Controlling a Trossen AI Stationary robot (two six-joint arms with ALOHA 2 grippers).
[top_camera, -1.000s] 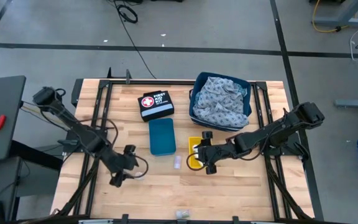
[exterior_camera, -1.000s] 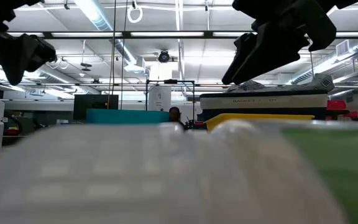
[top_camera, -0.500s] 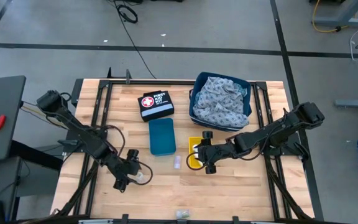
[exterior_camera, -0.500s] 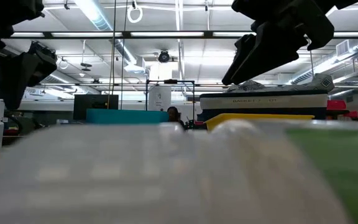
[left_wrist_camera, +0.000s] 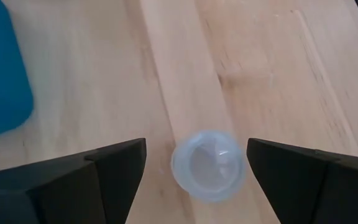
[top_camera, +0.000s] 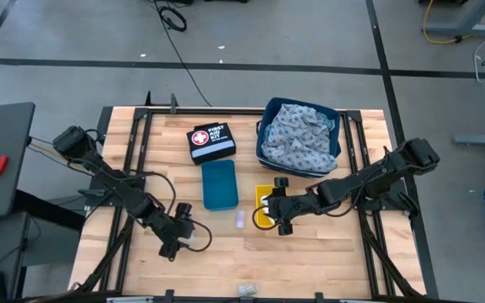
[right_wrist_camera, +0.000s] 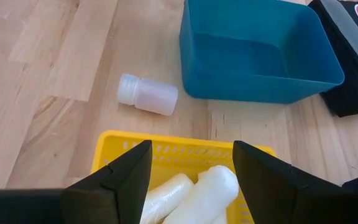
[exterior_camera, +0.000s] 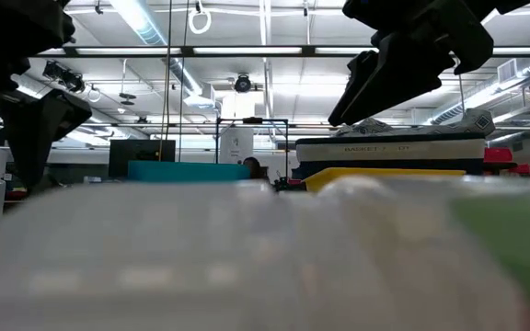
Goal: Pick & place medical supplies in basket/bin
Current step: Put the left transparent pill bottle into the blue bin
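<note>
My left gripper hangs open astride the clear round cap; my right gripper gapes over the yellow basket.

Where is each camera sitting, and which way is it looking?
High view: above the table, looking straight down; both arms show, left gripper and right gripper.
Low view: at table height, looking level into the room; dark arm parts hang from above.
Left wrist view: on the left arm, looking down past its open fingers at a clear round cap.
Right wrist view: on the right arm, over the yellow basket.
Shared: the teal bin.
</note>
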